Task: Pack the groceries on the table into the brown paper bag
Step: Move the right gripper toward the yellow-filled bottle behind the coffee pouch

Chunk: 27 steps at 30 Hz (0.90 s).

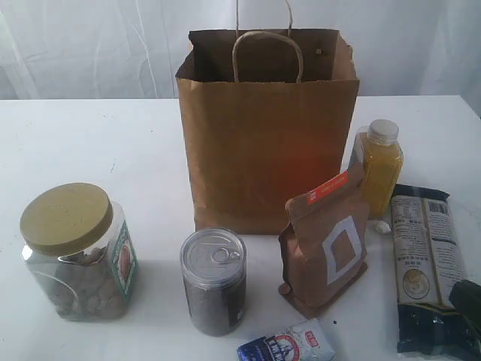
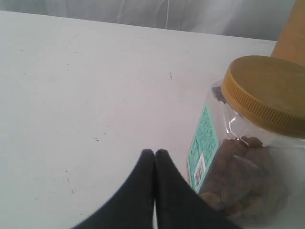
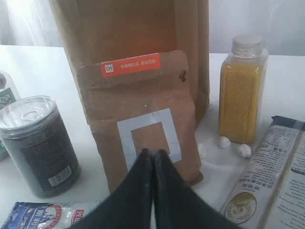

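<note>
Kraft-brown and stiff enough to stand open-mouthed, the brown paper bag (image 1: 263,143) sits at the back middle of the table (image 1: 90,150), and all six groceries are outside it. The left gripper (image 2: 155,155) and the right gripper (image 3: 153,153) both have their jaws pressed together on nothing. The left one hangs just beside the clear jar with tan lid (image 1: 75,252), the right one in front of the brown window pouch (image 1: 325,241). The jar looks the heaviest item and its walls look slick, so the ribbed lid rim seems the surer hold. The dark pull-tab can (image 1: 214,282) and yellow juice bottle (image 1: 379,169) are rigid and should take a squeeze across the body. The pouch would likely crumple, so its folded top is the better place to grip. The long dark packet (image 1: 425,263) and small blue-white packet (image 1: 289,346) lie flat and probably sag when lifted. Left of the jar the tabletop is bare, giving that arm room. The right side is crowded, and the bag's upright handles could snag anything being lowered in.
</note>
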Tool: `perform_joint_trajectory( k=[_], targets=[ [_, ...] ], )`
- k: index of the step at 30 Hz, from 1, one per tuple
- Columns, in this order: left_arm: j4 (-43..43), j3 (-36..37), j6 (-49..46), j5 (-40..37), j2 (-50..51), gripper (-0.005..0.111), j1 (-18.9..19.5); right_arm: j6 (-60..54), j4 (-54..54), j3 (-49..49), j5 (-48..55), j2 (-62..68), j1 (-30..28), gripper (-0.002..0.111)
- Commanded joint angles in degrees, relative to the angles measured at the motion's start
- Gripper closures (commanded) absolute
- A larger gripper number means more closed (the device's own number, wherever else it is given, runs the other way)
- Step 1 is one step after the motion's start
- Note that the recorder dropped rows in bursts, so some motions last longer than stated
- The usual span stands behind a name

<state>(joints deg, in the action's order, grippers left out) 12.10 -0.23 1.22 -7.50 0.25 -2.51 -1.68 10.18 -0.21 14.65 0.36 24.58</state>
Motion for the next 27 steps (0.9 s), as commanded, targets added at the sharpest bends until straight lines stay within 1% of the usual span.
perform_joint_trajectory(
  k=[1,8,11,14,15,17,21,24,25,26,27],
  targets=[
    [0.2,0.2,0.3,0.0,-0.3,0.107,-0.1,-0.3,-0.2,0.2,-0.6,-0.4,-0.1,0.108],
    [0.2,0.2,0.3,0.0,-0.3,0.107,-0.1,-0.9,-0.2,0.2,-0.9,-0.4,-0.1,0.108],
    [0.2,0.2,0.3,0.0,-0.3,0.107,-0.1,-1.1,-0.2,0.2,-3.9,-0.4,-0.1,0.108],
    [0.2,0.2,0.3,0.0,-0.3,0.107,-0.1,1.0,2.2,0.2,-15.0,-0.4,-0.1,0.108],
    [0.2,0.2,0.3,0.0,-0.3,0.107,-0.1,3.0,3.1,0.2,-20.9,-0.4,-0.1,0.108],
    [0.2,0.2,0.3,0.0,-0.3,0.107,-0.1,6.2,3.3,0.2,-28.8,-0.4,-0.1,0.108],
    [0.2,0.2,0.3,0.0,-0.3,0.107,-0.1,9.4,3.3,0.2,-40.7,-0.4,-0.1,0.108],
    [0.2,0.2,0.3,0.0,-0.3,0.107,-0.1,6.1,5.9,0.2,-48.3,-0.4,-0.1,0.108],
    [0.2,0.2,0.3,0.0,-0.3,0.107,-0.1,2.9,8.9,0.2,-54.5,-0.4,-0.1,0.108],
    [0.2,0.2,0.3,0.0,-0.3,0.107,-0.1,0.3,11.5,-0.9,-57.7,-0.4,-0.1,0.108],
    [0.2,0.2,0.2,0.0,-0.3,0.107,-0.1,-6.9,17.3,-4.6,-62.8,-0.4,-0.1,0.108]
  ],
)
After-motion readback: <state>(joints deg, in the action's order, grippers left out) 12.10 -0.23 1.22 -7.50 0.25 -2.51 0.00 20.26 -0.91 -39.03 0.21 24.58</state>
